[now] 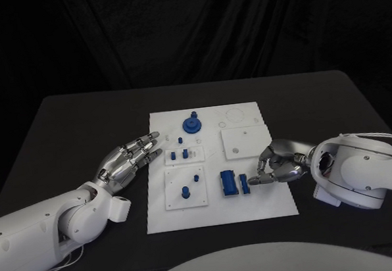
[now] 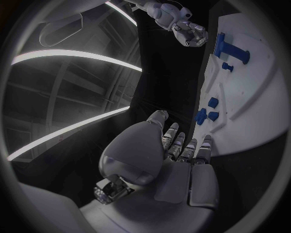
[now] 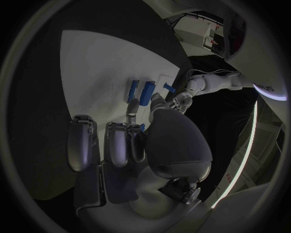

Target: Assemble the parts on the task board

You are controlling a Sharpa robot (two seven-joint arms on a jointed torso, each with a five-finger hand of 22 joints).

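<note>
Left of centre in the head view, you see the left hand (image 1: 130,159) held above the table with its fingers apart and nothing in them, the fingertips at the left edge of the task board (image 1: 262,207).

At centre, the white board carries the parts: a round blue piece (image 1: 192,123) near its top, small pegs (image 1: 181,155) just beside the left fingertips, more pegs (image 1: 191,184) on a raised plate lower left, and a blue cylinder (image 1: 229,182) lower centre.

Right of centre, the right hand (image 1: 277,166) has its fingers curled above the board; it appears to touch a small blue part (image 1: 244,183) just beside the cylinder, but it is higher up and holds nothing.

Risks: a shallow pinch could let the part slip or tilt on lifting, and the curled fingers could nudge the neighbouring cylinder.

Hidden: the right hand covers part of the board, though the right wrist view shows blue parts beyond the fingers.
</note>
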